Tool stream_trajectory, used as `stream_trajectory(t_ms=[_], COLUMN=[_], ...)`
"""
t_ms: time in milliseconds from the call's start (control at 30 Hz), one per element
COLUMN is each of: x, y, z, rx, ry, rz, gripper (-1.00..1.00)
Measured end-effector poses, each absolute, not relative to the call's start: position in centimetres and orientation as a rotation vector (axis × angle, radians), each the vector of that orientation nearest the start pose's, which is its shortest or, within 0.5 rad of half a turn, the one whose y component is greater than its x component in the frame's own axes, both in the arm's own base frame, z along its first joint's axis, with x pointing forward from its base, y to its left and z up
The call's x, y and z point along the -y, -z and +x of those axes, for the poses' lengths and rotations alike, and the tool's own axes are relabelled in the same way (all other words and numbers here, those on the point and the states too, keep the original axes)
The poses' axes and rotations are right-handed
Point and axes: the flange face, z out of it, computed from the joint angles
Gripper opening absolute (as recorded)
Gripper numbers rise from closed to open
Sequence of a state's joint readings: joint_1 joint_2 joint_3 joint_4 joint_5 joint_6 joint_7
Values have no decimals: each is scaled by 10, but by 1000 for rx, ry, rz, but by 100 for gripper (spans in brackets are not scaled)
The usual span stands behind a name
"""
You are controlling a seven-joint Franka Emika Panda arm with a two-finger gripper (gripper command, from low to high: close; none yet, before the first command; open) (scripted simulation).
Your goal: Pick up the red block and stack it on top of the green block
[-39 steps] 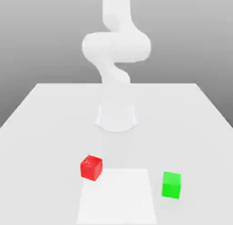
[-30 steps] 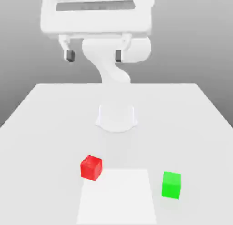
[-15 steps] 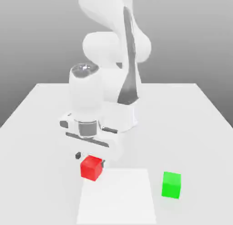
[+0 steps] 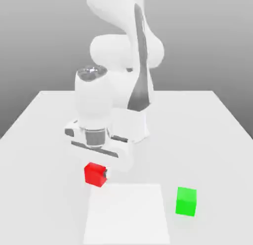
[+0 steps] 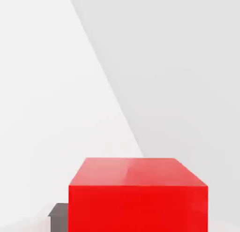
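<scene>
The gripper (image 4: 97,173) pinches the red block (image 4: 94,174), which sits near the front of the table (image 4: 39,140), on the exterior view's left. So the grab looks done. What is left is to lift the red block, carry it over to the green block (image 4: 186,201) on the right, and set it on top. The two blocks are well apart. The fingers are mostly hidden behind the red block, and I cannot tell if it is off the table.
</scene>
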State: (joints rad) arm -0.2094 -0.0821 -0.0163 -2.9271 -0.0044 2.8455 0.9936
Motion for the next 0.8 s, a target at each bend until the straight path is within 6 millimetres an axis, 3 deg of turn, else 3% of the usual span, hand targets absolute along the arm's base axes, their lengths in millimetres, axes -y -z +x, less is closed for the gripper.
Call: stream_trajectory(t_ms=[100,200,333,500,567,667,700,800], x=[44,2,-68,-154,-166,-161,-161,-161], y=[-215,-222,-232,-243,-229,-198,-187,-187], z=[345,363,378,378,378,382,381,381], rx=[-1669,-1504,-1250,-947,-908,-931,-932,-932], ry=[1,1,1,0,1,2,1,1], rz=[-2662,-2759,-2883,-2995,-3008,-3001,-3001,-3001], gripper=[-100,-100,-100,-100,-100,-100,100,100])
